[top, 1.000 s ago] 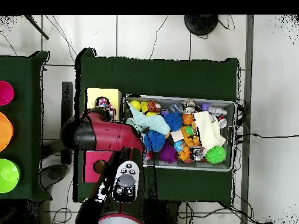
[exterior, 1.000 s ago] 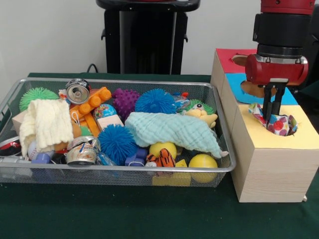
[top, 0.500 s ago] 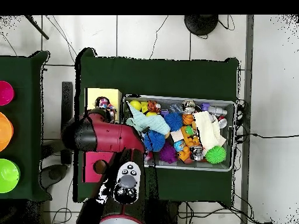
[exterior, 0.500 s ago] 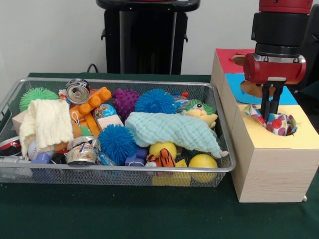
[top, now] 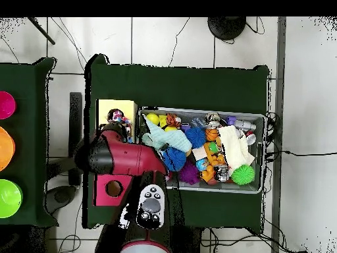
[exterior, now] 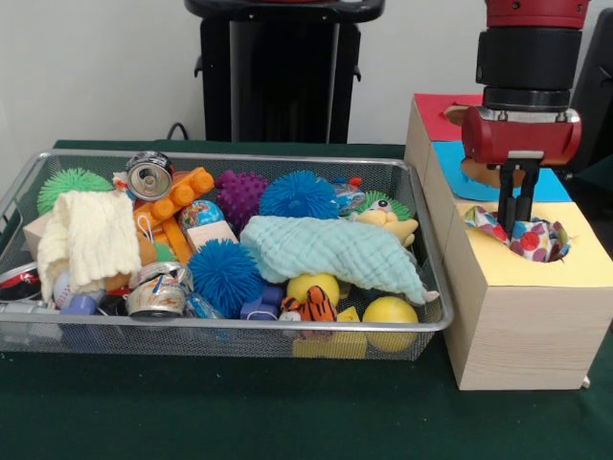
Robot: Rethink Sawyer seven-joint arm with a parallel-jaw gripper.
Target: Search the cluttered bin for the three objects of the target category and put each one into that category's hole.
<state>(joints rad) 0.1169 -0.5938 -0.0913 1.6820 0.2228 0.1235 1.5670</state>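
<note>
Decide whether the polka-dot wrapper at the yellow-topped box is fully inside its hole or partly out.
Partly out: the wrapper sits in the hole, its crumpled edges rising above the rim.

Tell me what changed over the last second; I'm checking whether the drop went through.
The claw shifted slightly sideways at the rough round hole in the yellow box top, leaving the crumpled polka-dot foil wrapper lodged in its mouth, not fully through. The claw's fingers look close together and empty. The silver wire mesh tray and its clutter stayed put.
</note>
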